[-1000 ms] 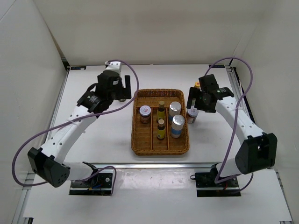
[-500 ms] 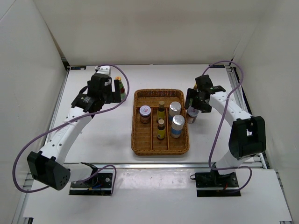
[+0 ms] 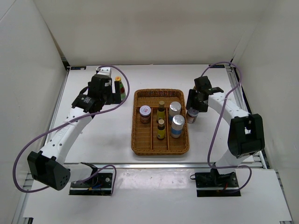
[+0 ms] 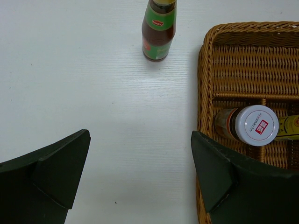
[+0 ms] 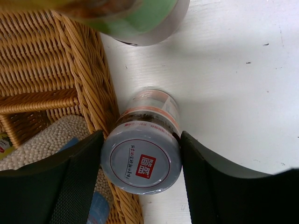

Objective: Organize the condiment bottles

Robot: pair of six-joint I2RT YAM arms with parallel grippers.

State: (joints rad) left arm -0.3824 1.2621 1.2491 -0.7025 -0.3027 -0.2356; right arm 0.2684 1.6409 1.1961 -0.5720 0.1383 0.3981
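Note:
In the right wrist view my right gripper (image 5: 140, 173) has both pads against the lid of a dark jar (image 5: 148, 119) that stands on the table just outside the wicker tray's right rim (image 5: 88, 79). From above, that jar (image 3: 191, 116) sits under the right gripper (image 3: 192, 110). A green-labelled sauce bottle (image 5: 135, 18) stands just beyond it. My left gripper (image 4: 140, 172) is open over bare table left of the tray, with nothing between its fingers. An orange-capped sauce bottle (image 4: 158, 30) stands ahead of it (image 3: 120, 88).
The wicker tray (image 3: 133, 133) holds a pale-lidded dark jar (image 3: 145, 113), two yellow-labelled mini bottles (image 3: 161, 108) (image 3: 160, 127) and two silver-lidded cylinders (image 3: 175, 108) (image 3: 177, 123). White walls enclose the table on three sides.
My right gripper has swung in and closed from wide open onto the jar beside the tray. The left arm drew back to the left, uncovering the sauce bottle.

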